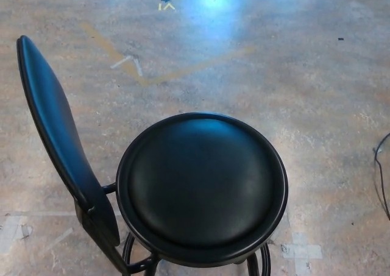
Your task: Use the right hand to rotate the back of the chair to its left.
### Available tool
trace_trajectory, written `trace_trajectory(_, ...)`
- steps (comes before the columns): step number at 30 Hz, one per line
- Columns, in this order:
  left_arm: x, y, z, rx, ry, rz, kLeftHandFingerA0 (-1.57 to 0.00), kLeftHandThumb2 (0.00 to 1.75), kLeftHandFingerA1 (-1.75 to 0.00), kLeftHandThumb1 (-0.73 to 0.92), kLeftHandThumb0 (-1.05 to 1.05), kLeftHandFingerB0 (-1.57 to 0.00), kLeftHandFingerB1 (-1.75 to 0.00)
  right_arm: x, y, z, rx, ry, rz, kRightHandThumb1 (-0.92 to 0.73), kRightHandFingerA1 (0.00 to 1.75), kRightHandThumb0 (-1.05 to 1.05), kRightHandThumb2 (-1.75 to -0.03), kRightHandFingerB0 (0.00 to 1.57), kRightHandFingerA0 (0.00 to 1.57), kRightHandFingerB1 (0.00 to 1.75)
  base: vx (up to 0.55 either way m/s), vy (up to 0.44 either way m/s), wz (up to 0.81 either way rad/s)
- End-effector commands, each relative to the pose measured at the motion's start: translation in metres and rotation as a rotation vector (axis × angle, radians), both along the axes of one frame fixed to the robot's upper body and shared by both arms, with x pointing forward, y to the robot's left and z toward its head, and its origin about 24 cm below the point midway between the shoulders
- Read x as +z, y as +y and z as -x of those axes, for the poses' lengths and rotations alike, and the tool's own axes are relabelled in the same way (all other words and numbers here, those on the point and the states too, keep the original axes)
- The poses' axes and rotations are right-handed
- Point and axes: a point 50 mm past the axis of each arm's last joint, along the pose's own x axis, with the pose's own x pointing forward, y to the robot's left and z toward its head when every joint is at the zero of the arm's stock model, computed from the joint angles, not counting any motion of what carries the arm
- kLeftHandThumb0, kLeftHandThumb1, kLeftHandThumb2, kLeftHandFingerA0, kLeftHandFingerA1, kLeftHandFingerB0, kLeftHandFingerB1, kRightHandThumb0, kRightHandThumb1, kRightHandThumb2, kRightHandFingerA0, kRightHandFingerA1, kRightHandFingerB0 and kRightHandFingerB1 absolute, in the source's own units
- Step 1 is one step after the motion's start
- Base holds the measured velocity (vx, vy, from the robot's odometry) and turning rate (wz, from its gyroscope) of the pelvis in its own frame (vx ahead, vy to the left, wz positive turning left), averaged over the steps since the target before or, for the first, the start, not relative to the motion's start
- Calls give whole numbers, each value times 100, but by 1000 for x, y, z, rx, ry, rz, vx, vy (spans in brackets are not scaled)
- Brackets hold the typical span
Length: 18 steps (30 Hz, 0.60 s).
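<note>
Chair (183, 191) stood in middle of view, round seat (201, 184) facing up. Backrest (58, 142) was at picture left, long axis running away from camera, edge-on. No robot hand was visible; state of fingers could not be told. Judgement: backrest already lay on left side, far from where right hand would enter.

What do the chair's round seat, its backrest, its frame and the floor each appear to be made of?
Round seat: probably black vinyl or leather, smooth with a soft sheen.
Backrest: apparently the same black padded covering, glossy along its edge.
Frame: likely black-painted metal tubing, thin and round.
Floor: looks like polished concrete, mottled grey-brown with a bright glare patch.
</note>
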Motion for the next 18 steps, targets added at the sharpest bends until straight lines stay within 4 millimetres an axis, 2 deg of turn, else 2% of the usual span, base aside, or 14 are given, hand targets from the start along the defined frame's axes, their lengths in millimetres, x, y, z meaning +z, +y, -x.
trace_trajectory(1,0,-1,4,-14,-14,-6,-48,66,-41,86,-71,-40,-36,-8,5,12,-188,27,-117,-71,45,-73,-106,0,5,31,0,0,0)
trace_trajectory(2,-1,-1,6,-27,-1,-7,-52,67,-48,87,-70,-41,-36,-9,6,15,-204,28,-130,-72,41,-70,-106,3,3,31,0,0,0)
trace_trajectory(3,-1,0,7,-43,13,-10,-52,67,-48,87,-70,-41,-36,-10,7,17,-212,29,-139,-72,41,-70,-106,3,3,31,0,0,0)
trace_trajectory(4,-1,0,7,-50,21,-26,-50,80,-51,72,-77,-39,-43,-10,8,18,-221,29,-148,-72,38,-70,-106,3,3,31,0,0,0)
trace_trajectory(6,0,1,7,-58,30,-44,-48,76,-48,73,-77,-39,-41,-11,8,20,-228,30,-154,-72,37,-69,-105,3,3,32,0,0,0)
trace_trajectory(7,0,1,6,-61,31,-46,-49,66,-42,84,-73,-42,-37,-11,9,21,-228,30,-153,-71,37,-70,-106,3,3,32,0,0,0)
trace_trajectory(9,0,1,6,-65,29,-50,-49,66,-43,84,-73,-42,-37,-11,9,21,-225,24,-158,-72,37,-70,-106,3,3,31,0,0,0)
trace_trajectory(10,0,1,5,-74,28,-51,-48,66,-43,85,-73,-41,-38,-11,9,21,-238,19,-173,-73,33,-78,-104,9,4,28,0,0,0)
trace_trajectory(12,-1,-1,5,-73,26,-43,-49,65,-44,84,-73,-42,-38,-10,8,17,-236,16,-168,-70,39,-71,-106,4,2,32,0,0,0)
trace_trajectory(17,-1,-1,7,-98,46,-53,-50,66,-44,85,-73,-42,-38,-10,9,15,-226,20,-161,-70,42,-71,-105,4,3,33,0,0,0)
trace_trajectory(18,-1,-2,8,-87,43,-48,-48,74,-49,73,-78,-39,-41,-10,8,16,-224,22,-160,-70,42,-72,-105,5,3,33,0,0,0)
